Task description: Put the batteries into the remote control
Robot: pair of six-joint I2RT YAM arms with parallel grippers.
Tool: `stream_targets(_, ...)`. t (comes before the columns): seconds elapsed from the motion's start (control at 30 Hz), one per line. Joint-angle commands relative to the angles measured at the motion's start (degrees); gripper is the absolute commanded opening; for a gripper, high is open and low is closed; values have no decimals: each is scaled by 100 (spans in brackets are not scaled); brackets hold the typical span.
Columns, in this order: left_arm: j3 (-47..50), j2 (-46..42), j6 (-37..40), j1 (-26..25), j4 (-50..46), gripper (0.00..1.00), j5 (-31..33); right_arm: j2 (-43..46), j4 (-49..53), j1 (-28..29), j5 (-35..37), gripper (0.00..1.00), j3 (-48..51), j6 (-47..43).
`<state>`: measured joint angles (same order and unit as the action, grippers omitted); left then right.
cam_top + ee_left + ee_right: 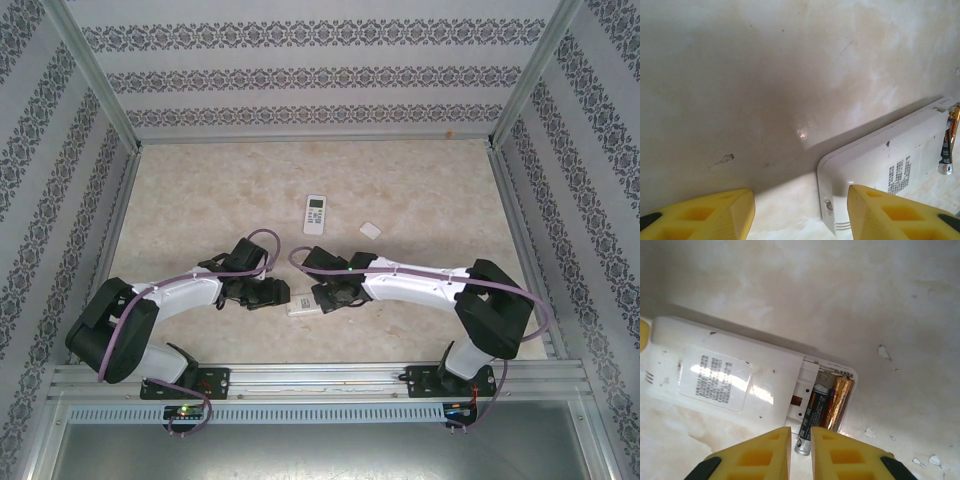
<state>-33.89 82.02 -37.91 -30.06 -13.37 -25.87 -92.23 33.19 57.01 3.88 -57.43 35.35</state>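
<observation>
Where the batteries (827, 402) lie: open bay of the remote (730, 375), dark battery (812, 412) overhanging.
Right pincer (801, 450): slit-narrow at its tip; grip unclear.
Left pincer (800, 197): half-open, empty, astride remote corner.
Risk: a push could skew the battery or slide the remote along the surface (790, 285).

Overhead rear view; both wrist views close above the remote (740, 375).
</observation>
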Motion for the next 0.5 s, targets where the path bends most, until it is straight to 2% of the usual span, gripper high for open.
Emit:
stream_targets(0.0, 157, 361, 113, -221, 671, 56, 153, 17, -32, 8, 118, 21, 228, 240)
stream_targets(0.23, 106, 393, 119, -225, 644, 56, 175, -151, -59, 117, 8, 22, 328, 305)
stream_targets(0.47, 74, 426, 135, -220, 614, 56, 182, -381, -59, 117, 148, 18, 191, 219)
